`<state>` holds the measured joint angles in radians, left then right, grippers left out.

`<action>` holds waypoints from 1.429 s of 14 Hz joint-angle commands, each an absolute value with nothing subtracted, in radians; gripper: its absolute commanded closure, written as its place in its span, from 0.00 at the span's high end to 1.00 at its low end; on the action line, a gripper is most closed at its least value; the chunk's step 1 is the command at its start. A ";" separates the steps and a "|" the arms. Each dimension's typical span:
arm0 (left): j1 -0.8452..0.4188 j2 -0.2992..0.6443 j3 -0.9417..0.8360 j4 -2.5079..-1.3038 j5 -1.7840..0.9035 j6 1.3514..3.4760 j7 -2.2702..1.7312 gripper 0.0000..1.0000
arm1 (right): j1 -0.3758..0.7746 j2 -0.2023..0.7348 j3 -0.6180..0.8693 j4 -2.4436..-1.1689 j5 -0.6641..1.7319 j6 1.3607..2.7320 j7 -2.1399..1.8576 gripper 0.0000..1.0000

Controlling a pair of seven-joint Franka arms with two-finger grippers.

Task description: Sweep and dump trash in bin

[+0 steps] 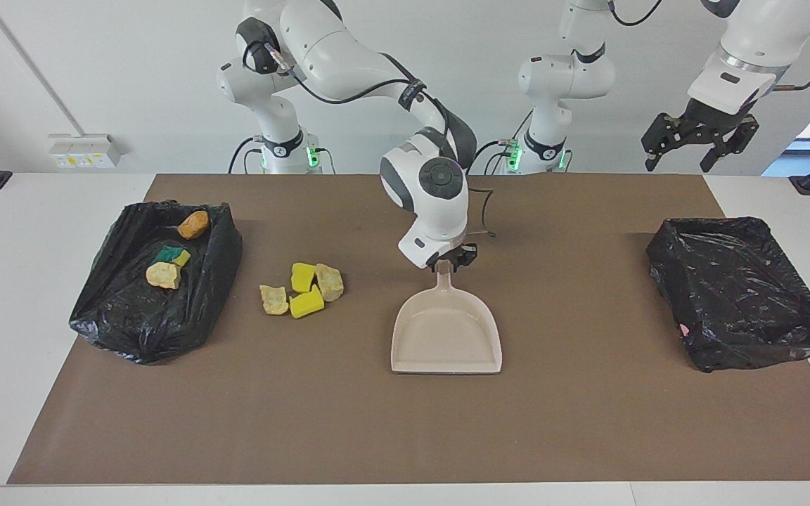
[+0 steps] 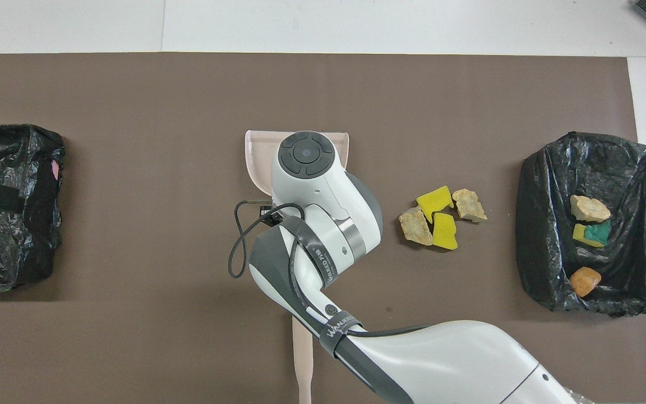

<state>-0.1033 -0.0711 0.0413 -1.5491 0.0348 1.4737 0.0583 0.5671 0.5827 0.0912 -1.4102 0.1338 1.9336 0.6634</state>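
Note:
Several scraps of trash (image 1: 301, 288) (image 2: 441, 216), yellow sponge pieces and tan lumps, lie on the brown mat beside the black-lined bin (image 1: 117, 316) (image 2: 536, 235) at the right arm's end of the table. Three more scraps (image 1: 166, 270) (image 2: 587, 235) lie inside that bin. The beige dustpan (image 1: 446, 337) (image 2: 257, 163) rests flat mid-mat, mouth pointing away from the robots. My right gripper (image 1: 445, 265) sits at the tip of its handle. My left gripper (image 1: 683, 151) hangs open and high over the left arm's end of the table, holding nothing.
A second black-lined bin (image 1: 742, 295) (image 2: 14, 241) stands at the left arm's end of the mat. The beige handle of the brush (image 2: 302, 359) lies on the mat close to the robots, partly under my right arm.

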 commanded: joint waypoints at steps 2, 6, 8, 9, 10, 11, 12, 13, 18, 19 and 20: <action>-0.103 -0.068 0.040 -1.532 0.057 1.463 0.071 1.00 | 0.546 0.503 0.097 -1.414 0.152 1.803 0.660 1.00; -0.094 -0.061 0.040 -1.528 0.060 1.470 0.071 1.00 | 0.543 0.280 0.100 -1.602 0.164 1.713 0.617 1.00; -0.095 -0.064 0.040 -1.531 0.058 1.470 0.068 1.00 | 0.552 0.142 0.098 -1.753 0.239 1.713 0.618 1.00; -0.095 -0.066 0.040 -1.534 0.058 1.471 0.067 1.00 | 0.563 0.089 0.100 -1.822 0.253 1.715 0.620 1.00; -0.094 -0.066 0.040 -1.534 0.058 1.471 0.069 1.00 | 0.607 0.049 0.100 -1.889 0.267 1.733 0.636 1.00; -0.094 -0.067 0.040 -1.534 0.057 1.471 0.069 1.00 | 0.629 0.002 0.100 -1.964 0.285 1.773 0.659 1.00; -0.094 -0.067 0.040 -1.537 0.057 1.471 0.069 1.00 | 0.637 -0.046 0.100 -2.052 0.304 1.825 0.664 1.00; -0.094 -0.069 0.040 -1.537 0.057 1.470 0.069 1.00 | 0.656 -0.092 0.100 -2.128 0.337 1.869 0.664 1.00; -0.094 -0.071 0.040 -1.537 0.057 1.470 0.069 1.00 | 0.752 -0.107 0.100 -2.267 0.367 2.005 0.687 1.00; -0.094 -0.071 0.040 -1.537 0.057 1.470 0.069 1.00 | 0.779 -0.101 0.100 -2.281 0.383 2.037 0.698 1.00; -0.094 -0.071 0.040 -1.537 0.057 1.470 0.069 1.00 | 0.799 -0.098 0.100 -2.304 0.391 2.072 0.707 1.00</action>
